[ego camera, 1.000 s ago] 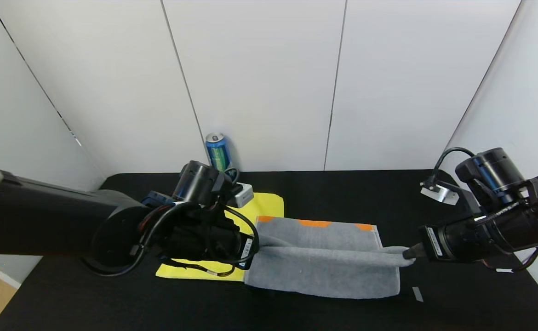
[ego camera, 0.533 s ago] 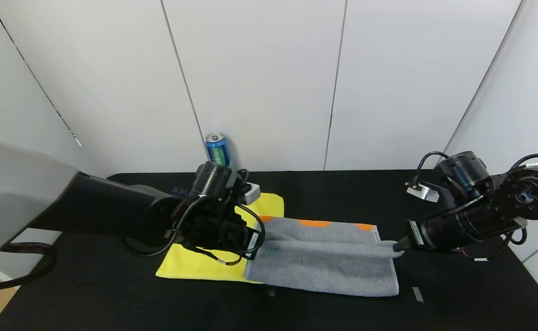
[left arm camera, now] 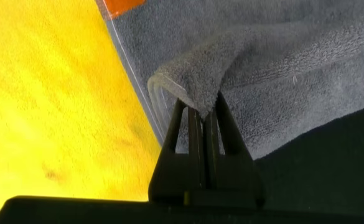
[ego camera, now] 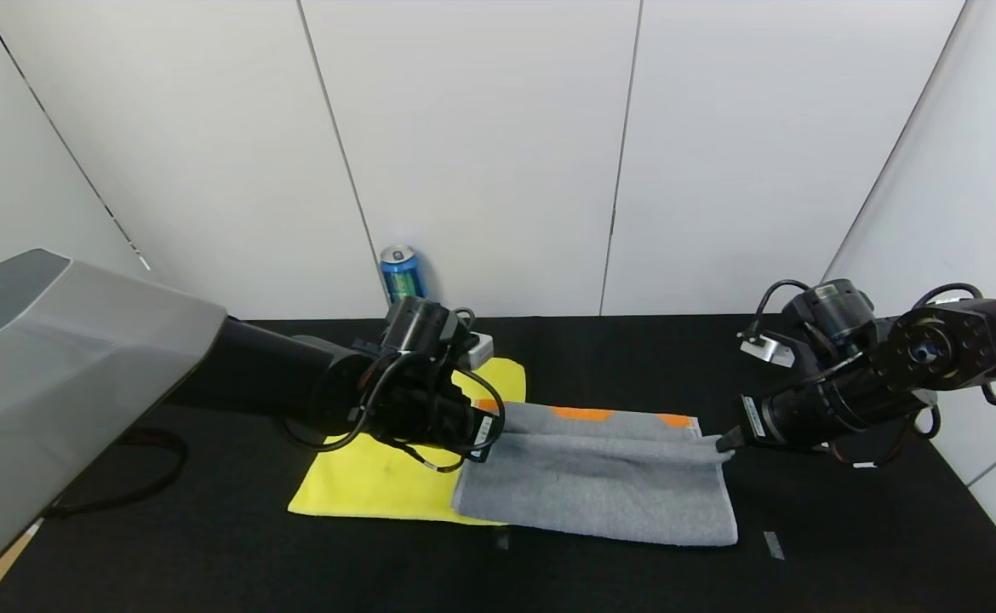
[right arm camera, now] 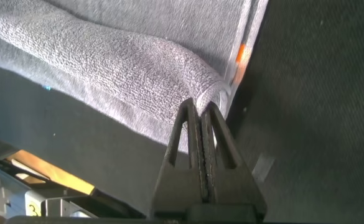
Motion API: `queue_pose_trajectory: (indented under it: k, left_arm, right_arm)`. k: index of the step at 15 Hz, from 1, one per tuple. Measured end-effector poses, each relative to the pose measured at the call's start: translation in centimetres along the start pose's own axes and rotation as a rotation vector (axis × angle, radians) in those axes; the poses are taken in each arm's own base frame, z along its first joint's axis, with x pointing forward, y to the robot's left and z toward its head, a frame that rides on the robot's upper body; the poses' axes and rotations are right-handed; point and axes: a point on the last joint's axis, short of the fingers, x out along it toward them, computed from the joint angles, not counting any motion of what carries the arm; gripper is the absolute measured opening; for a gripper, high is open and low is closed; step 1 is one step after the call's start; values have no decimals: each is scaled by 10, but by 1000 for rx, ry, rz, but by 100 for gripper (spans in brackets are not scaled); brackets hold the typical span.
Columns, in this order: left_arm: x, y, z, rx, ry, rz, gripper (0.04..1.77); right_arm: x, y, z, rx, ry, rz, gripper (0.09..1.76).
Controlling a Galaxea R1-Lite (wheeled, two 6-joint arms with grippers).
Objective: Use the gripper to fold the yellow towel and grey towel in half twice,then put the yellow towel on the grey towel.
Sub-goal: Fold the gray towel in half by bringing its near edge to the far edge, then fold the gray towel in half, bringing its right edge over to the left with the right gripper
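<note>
The grey towel (ego camera: 600, 485) lies on the black table, its orange band at the far edge, a raised fold stretched between my grippers. My left gripper (ego camera: 488, 441) is shut on the towel's left corner, which also shows in the left wrist view (left arm camera: 201, 114). My right gripper (ego camera: 724, 444) is shut on the right corner, which also shows in the right wrist view (right arm camera: 200, 104). The yellow towel (ego camera: 370, 477) lies flat to the left, partly under the grey towel and my left arm; it fills one side of the left wrist view (left arm camera: 51, 106).
A blue drink can (ego camera: 402, 272) stands at the back wall behind the left arm. A small grey tape mark (ego camera: 772, 545) sits on the black table (ego camera: 847, 528) near the towel's front right corner. White wall panels close the back and sides.
Both grippers have carried the grey towel's pinched edge away from me towards the orange band, so the fold has moved farther back. The left arm has reached farther forward, uncovering more yellow towel.
</note>
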Motion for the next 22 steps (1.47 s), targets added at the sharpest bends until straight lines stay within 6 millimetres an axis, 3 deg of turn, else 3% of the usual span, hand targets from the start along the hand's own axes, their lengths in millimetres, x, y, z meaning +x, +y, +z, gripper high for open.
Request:
queue_pose_trajectory:
  k: [2,3,6,9,14,16,22]
  left_arm:
    - [4,2,3,-1,-7,2,12]
    - [6,2,6,0,-13,3,12]
    - [10,6,7,26,-15,8,57]
    - [12,9,10,14,-27,15,93]
    - [12,10,11,11,-31,19,100]
    - [3,18,16,-4,-55,35,139]
    - [-7,21,18,-11,-70,43,156]
  right_arm:
    - [4,-2,3,2,0,-1,11]
    - [6,-3,5,3,-2,-2,32]
    - [9,-4,10,2,-8,-1,76]
    - [11,-5,14,-2,-18,-2,106]
    - [11,-5,14,-2,-20,-4,111]
    - [3,-6,16,-12,-75,-2,145]
    - [3,-6,12,-8,-61,-4,158]
